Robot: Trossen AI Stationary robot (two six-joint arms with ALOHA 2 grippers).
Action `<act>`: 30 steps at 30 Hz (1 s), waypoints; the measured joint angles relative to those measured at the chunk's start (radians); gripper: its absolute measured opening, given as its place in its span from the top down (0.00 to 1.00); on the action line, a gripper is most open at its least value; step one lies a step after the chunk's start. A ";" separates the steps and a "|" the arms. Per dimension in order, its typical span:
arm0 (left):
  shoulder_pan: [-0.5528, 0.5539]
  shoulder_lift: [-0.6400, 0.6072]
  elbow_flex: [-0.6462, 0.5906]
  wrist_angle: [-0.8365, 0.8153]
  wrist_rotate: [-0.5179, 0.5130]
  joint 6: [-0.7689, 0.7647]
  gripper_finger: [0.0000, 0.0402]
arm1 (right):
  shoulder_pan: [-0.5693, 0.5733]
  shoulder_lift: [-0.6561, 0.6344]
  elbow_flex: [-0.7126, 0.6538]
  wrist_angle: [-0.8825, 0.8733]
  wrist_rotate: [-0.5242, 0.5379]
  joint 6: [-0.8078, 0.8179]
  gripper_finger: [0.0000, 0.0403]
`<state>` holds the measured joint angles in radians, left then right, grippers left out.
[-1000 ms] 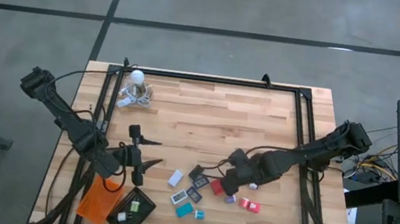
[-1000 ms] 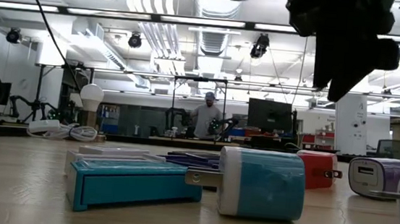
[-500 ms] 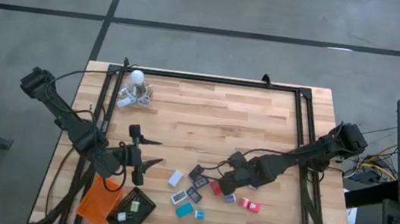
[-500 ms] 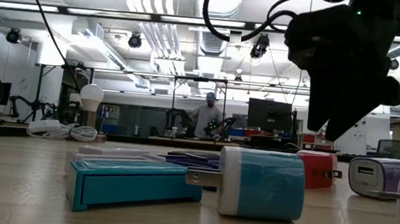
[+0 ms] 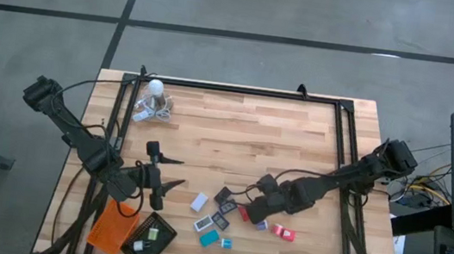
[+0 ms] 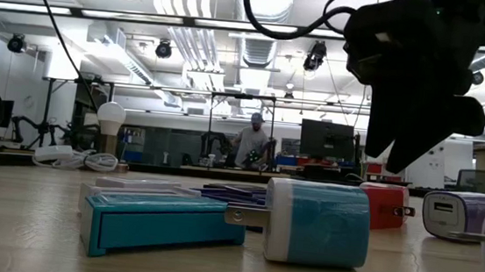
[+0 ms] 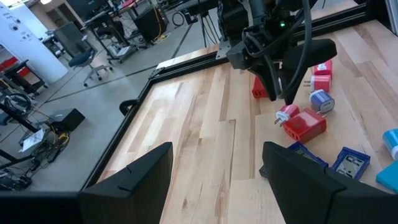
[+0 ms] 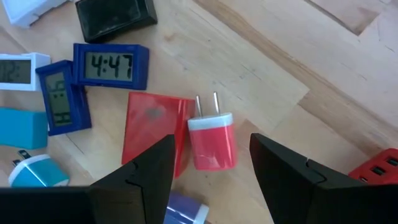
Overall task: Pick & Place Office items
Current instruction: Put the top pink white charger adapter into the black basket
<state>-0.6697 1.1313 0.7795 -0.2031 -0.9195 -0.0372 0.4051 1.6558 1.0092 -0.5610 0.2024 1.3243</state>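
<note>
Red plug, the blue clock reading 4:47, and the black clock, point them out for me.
red plug (image 8: 211, 146), right wrist view, middle of its red body
blue clock (image 8: 111, 65), right wrist view, its display
black clock (image 8: 115, 17), right wrist view, its dark face

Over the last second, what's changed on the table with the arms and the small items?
The right gripper crept leftward and lowered over the cluster, now hanging open above the red charger plug, nothing held. Nothing was gripped or released. The left gripper, open and empty near the orange tray, the black tray, the light bulb and the other small items kept their places.
</note>
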 joint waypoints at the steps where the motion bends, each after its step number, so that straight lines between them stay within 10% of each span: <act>1: 0.000 0.000 0.000 0.000 0.000 0.000 0.37 | 0.003 0.000 0.000 0.001 0.000 0.000 0.50; 30: 0.003 -0.002 -0.035 0.008 0.002 -0.021 0.37 | 0.016 0.096 0.000 0.040 0.009 -0.031 0.55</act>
<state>-0.6666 1.1294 0.7443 -0.1948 -0.9179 -0.0578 0.4207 1.7518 1.0091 -0.5213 0.2114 1.2938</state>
